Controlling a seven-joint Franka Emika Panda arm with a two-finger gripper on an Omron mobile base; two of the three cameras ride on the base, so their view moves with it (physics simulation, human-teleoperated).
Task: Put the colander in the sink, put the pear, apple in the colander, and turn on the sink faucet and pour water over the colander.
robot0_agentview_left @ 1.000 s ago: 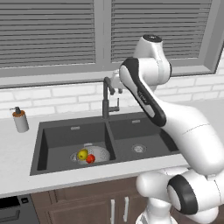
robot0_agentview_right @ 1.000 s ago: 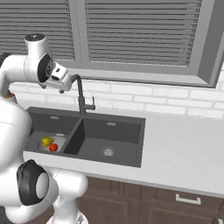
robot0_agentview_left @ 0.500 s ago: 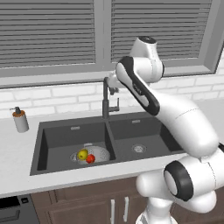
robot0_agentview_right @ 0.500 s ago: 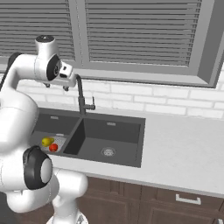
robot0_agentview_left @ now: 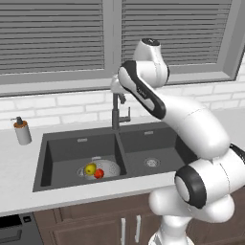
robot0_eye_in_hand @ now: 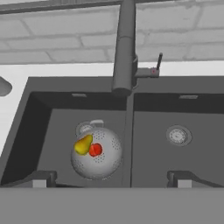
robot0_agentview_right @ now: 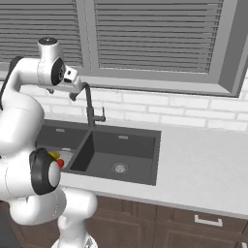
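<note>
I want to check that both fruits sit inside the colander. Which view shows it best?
The hand view: it looks down into the colander, with pear and apple inside. The left base view shows it smaller; in the right base view the arm hides most of it.

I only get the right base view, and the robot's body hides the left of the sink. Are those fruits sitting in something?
Observer: Yes. The pear and apple lie side by side in the colander, in the left basin of the sink.
Visitor: Is water pouring on them?
Observer: No. The hand view shows no stream from the faucet onto the colander.
Visitor: Is the tool holding anything?
Observer: No. In the hand view the tool is open and empty, looking down at the sink.
</note>
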